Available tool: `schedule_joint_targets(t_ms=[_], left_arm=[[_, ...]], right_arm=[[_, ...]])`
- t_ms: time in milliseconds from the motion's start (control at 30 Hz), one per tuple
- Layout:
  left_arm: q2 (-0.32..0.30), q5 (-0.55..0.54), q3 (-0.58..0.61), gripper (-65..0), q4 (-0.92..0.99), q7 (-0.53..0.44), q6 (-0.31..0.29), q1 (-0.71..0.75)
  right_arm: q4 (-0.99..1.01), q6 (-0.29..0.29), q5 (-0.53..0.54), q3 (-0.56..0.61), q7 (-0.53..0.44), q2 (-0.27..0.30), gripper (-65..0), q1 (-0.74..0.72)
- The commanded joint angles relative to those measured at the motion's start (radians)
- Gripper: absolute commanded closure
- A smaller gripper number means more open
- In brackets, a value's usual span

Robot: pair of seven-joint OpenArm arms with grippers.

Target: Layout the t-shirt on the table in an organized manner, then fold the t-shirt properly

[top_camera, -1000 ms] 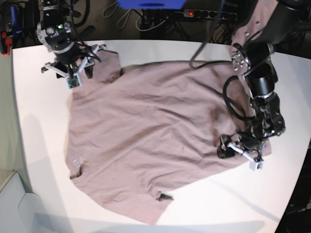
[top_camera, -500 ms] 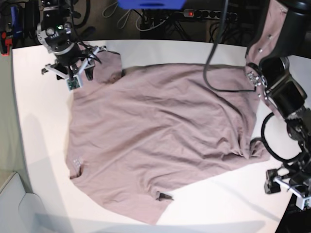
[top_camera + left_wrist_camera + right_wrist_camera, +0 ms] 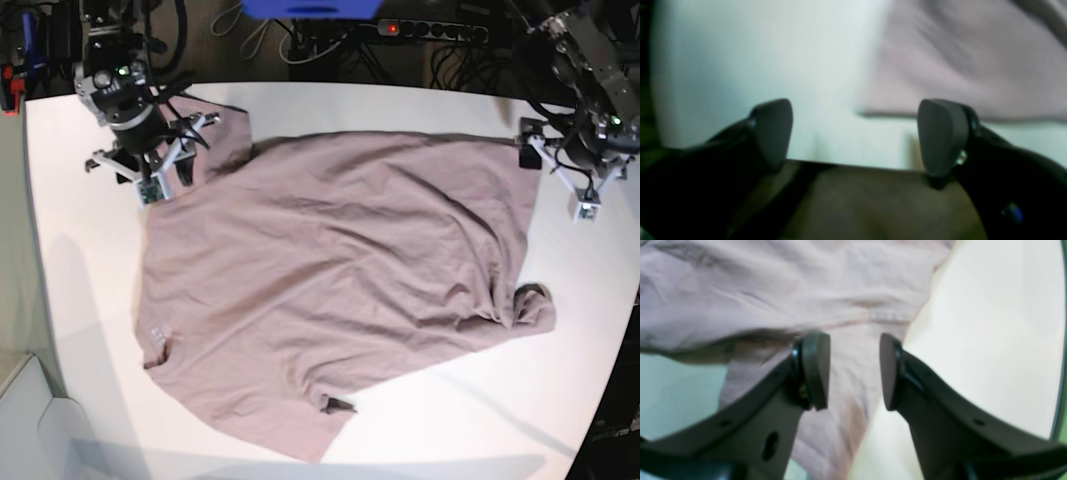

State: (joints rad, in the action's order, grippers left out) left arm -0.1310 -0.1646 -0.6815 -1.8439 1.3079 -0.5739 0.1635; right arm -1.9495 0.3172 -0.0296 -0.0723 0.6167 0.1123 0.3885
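Note:
The mauve t-shirt [image 3: 320, 280] lies spread and wrinkled over the white table [image 3: 80, 300], with its collar and label [image 3: 156, 338] at the left edge. A small rumpled fold [image 3: 530, 303] sits at its right side. My right gripper [image 3: 150, 160] hovers over the shirt's far-left corner. In the right wrist view it [image 3: 852, 370] is open, with cloth [image 3: 773, 290] under and between the fingers. My left gripper [image 3: 560, 178] is open beside the shirt's far-right corner. In the left wrist view it [image 3: 857, 133] is empty, and the shirt edge [image 3: 957, 60] lies ahead to the right.
The table's right edge [image 3: 625, 260] runs close to my left gripper. A power strip [image 3: 430, 30] and cables lie on the floor behind the table. A blue object [image 3: 310, 8] is at the top. A pale bin [image 3: 30, 420] stands at the front left.
My left arm swung from the shirt's front-right edge, past the table's right side, up to the far-right corner. The shirt's right side now lies wider. My right gripper shifted slightly toward the shirt.

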Motion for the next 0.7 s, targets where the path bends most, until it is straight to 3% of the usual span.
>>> schedule_joint_targets(t_ms=[0, 167, 667], left_arm=[[-0.005, -0.019, -0.007, -56.7, 0.008, -0.047, 0.005, 0.009], [0.027, -0.029, -0.007, -56.7, 0.095, -0.153, 0.005, 0.032], [0.026, -0.034, -0.007, -56.6, 0.275, -0.162, 0.007, -0.049]], right_arm=[[-0.018, 0.0, 0.001, -0.004, -0.019, 0.002, -25.4, -0.006], [-0.018, 0.0, 0.001, -0.002, -0.019, 0.002, -25.5, -0.01], [-0.012, 0.0, -0.003, -0.008, -0.019, 0.007, -25.5, -0.016]])
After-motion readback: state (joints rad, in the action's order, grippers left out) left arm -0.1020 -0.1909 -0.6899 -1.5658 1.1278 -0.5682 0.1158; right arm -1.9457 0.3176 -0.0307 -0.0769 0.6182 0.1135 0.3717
